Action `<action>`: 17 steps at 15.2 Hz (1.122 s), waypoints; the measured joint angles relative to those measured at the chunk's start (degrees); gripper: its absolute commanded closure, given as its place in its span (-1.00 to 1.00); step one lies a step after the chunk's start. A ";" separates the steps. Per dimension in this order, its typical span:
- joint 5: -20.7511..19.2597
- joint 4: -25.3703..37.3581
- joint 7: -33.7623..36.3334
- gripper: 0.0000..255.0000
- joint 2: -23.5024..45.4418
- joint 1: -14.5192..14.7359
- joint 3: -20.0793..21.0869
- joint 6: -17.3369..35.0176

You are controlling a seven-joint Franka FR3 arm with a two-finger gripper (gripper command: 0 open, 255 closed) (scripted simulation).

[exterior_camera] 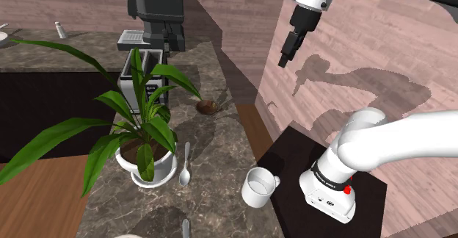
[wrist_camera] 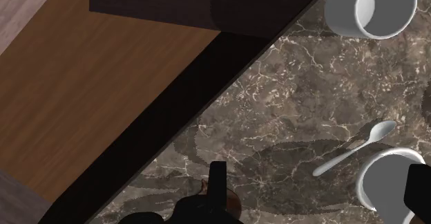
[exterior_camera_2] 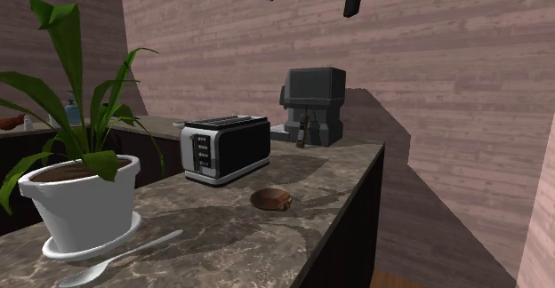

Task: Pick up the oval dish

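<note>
While the gripper is hanging high above the counter, its two black fingers are standing wide apart and gripping nothing. The oval dish is sitting on the counter near its edge, just in front of the toaster but apart from it. Seen from the wrist, it is peeking out close against one finger, well off the middle of the gap. Judgement: the hand is needing a sideways shift to centre the gap over the dish, then a long descent. The dish's long axis is appearing to run across the second exterior view, though foreshortening is making that uncertain, so the short axis to close across is not confirmed. The dish is reading as brown, shallow and low-rimmed, with a slight gloss. The counter is showing dark stone with pale veining. Farther out, a pale spoon, a white mug, a white pot of long green leaves and a boxy dark-grey coffee machine are standing around.
</note>
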 measured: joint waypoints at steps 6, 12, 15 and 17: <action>0.67 -2.57 -0.35 -1.00 5.60 0.11 0.00 7.20; 1.50 -4.20 -1.92 -1.00 15.56 0.11 -0.82 17.36; 2.28 -4.19 -2.59 -1.00 21.32 0.34 -1.04 22.39; 3.00 -3.14 -2.50 -1.00 25.32 0.72 -0.84 24.97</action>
